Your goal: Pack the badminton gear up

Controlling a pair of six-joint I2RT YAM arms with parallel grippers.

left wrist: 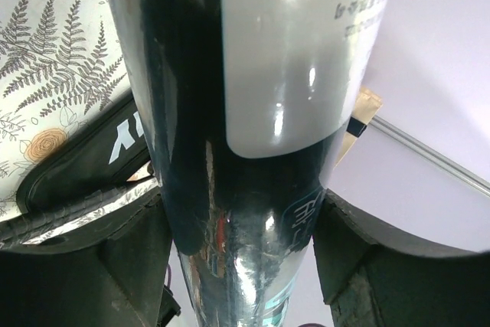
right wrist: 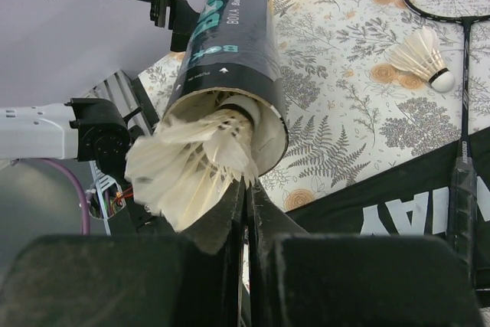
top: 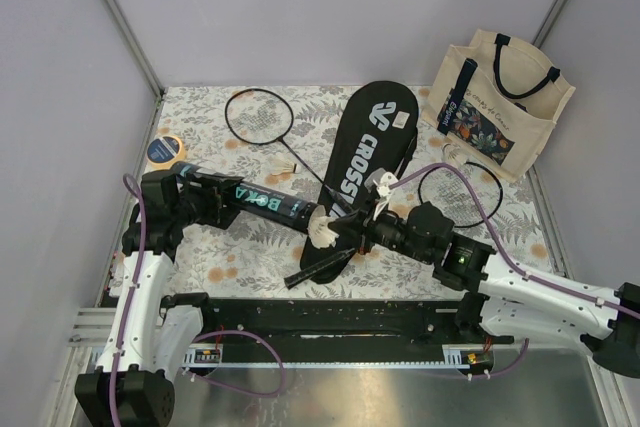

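1. My left gripper (top: 205, 197) grasps the tube (top: 265, 204) off the desk (top: 250, 247), mouth turned rightward for loading.
2. My right gripper (right wrist: 246, 212), clenched, meets a shuttlecock (right wrist: 191, 166) poking from that mouth.

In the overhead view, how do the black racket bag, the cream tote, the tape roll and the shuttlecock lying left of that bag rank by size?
Largest to smallest:
1. racket bag, clearly the longest
2. cream tote, standing upright, so nearer the camera
3. tape roll
4. shuttlecock
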